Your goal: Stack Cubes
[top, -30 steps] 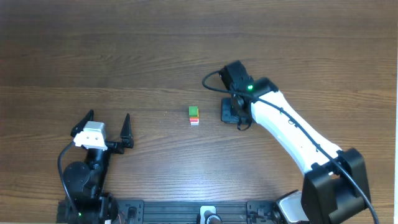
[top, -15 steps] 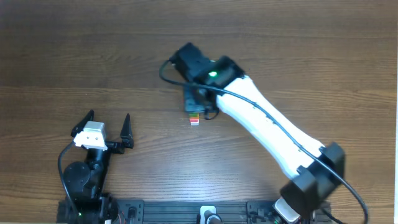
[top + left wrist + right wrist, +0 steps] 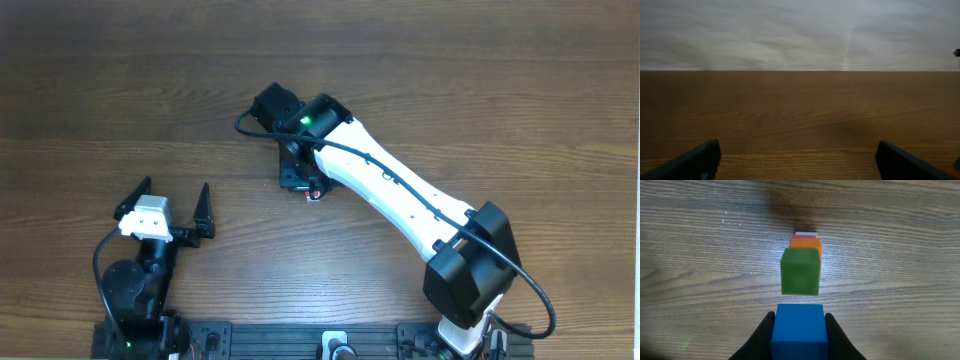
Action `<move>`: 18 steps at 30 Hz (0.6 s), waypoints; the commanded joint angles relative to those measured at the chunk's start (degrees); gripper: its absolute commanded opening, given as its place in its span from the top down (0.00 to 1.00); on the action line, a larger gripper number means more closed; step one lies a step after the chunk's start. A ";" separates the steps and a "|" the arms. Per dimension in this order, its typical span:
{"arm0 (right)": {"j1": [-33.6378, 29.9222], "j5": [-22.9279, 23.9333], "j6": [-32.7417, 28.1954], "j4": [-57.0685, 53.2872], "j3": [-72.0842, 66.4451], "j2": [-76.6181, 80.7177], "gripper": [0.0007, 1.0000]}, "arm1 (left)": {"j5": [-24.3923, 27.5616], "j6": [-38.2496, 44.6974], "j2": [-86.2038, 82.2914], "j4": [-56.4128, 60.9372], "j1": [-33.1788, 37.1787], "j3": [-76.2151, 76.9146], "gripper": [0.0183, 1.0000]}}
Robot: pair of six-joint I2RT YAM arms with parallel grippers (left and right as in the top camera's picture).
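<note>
A small stack stands mid-table: a green cube point(image 3: 800, 271) on top, an orange cube point(image 3: 806, 243) under it, with red and white layers below. In the top view only the stack's lower edge point(image 3: 314, 192) peeks out beneath the right arm. My right gripper point(image 3: 799, 319) is shut on a blue cube point(image 3: 799, 330), which hangs just above the green cube, apart from it. From above, the right gripper point(image 3: 300, 172) sits over the stack's left side. My left gripper point(image 3: 172, 205) rests open at the near left with nothing between its fingers.
The bare wooden table point(image 3: 480, 80) stretches wide on all sides of the stack. The white right arm point(image 3: 400, 195) slants from the bottom right across the middle. A sliver of the stack point(image 3: 956, 167) shows at the left wrist view's edge.
The right arm swung left from the stack's right side to over it, hiding most of the stack in the top view. The left arm stayed put.
</note>
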 commanded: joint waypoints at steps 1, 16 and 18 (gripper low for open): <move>0.09 0.07 0.83 1.27 1.33 1.22 0.99 | -0.46 0.66 -0.46 -0.04 0.33 -0.35 0.00; -0.68 2.49 -0.28 2.03 1.33 1.51 0.99 | -0.46 0.66 -0.46 -0.04 0.33 -0.35 0.00; -0.83 2.49 -0.44 2.19 1.33 1.79 0.99 | -0.46 0.68 -0.46 -0.04 0.33 -0.35 0.00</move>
